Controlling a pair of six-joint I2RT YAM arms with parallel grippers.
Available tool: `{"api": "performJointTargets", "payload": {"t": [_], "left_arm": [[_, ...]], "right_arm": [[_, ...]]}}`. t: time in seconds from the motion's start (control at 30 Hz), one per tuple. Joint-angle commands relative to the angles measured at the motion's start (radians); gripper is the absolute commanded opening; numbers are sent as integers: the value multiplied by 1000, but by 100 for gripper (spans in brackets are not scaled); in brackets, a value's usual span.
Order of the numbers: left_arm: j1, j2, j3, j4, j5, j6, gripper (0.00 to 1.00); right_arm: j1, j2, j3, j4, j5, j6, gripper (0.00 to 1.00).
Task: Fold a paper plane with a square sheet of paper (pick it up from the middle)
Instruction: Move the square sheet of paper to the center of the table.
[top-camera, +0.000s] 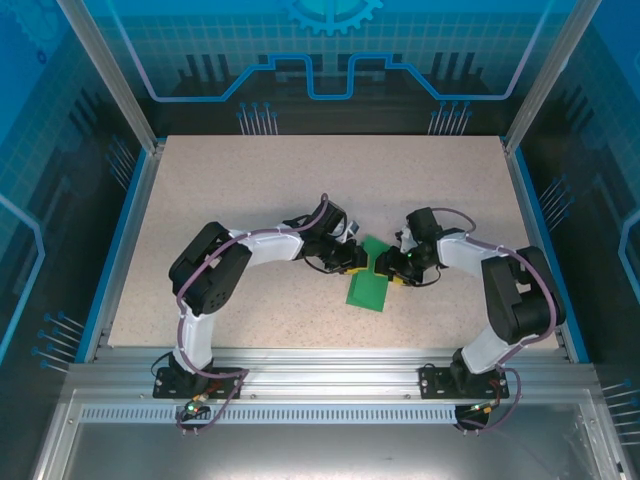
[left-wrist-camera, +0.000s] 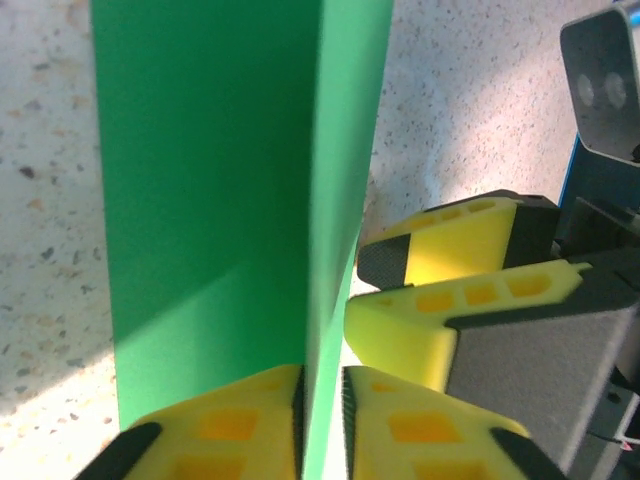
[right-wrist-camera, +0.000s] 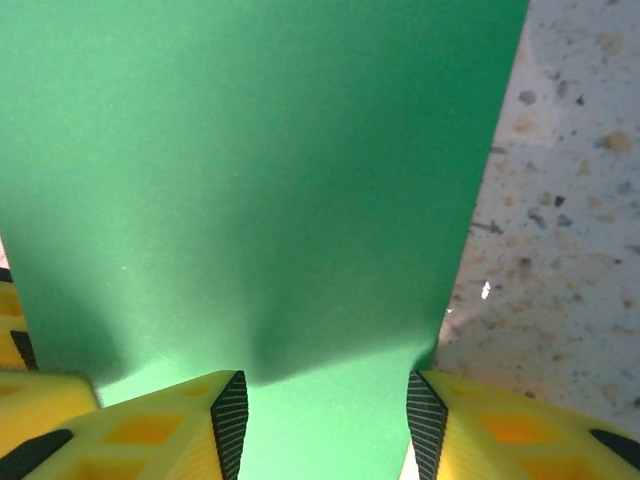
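Yellow fingers of your left gripper (left-wrist-camera: 320, 390) closing on raised fold of green sheet (left-wrist-camera: 230, 180) — paper stands upright between them. Your right gripper (right-wrist-camera: 320, 400) jaws apart, straddling sheet's other side. Sheet sits between both grippers — near middle of speckled table (top-camera: 300, 180)

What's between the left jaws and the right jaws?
The green paper, spanning the gap in the top view; the left wrist view shows the left jaws closing on it.
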Motion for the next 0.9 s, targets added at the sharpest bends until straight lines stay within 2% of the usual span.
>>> {"api": "performJointTargets", "payload": {"t": [0.0,0.3,0.53,0.73,0.87], "left_arm": [[10,-26,-34,68,5,-44,17],[35,-124,-132,101,-40,-57,0],[86,-255,-222,62,-111,-33,0],[125,-356,-251,19,-114,-15,0],[131,-449,-221,-97,-166,22,0]], "right_arm": [[-22,-63,-11,-13,-23,0,50],[-52,-161,-32,-66,0,-13,52],[-53,-192,-30,-74,-13,-11,53],[-53,-225,-21,-81,-28,-6,53],[-53,-255,-12,-90,-29,-3,53]]}}
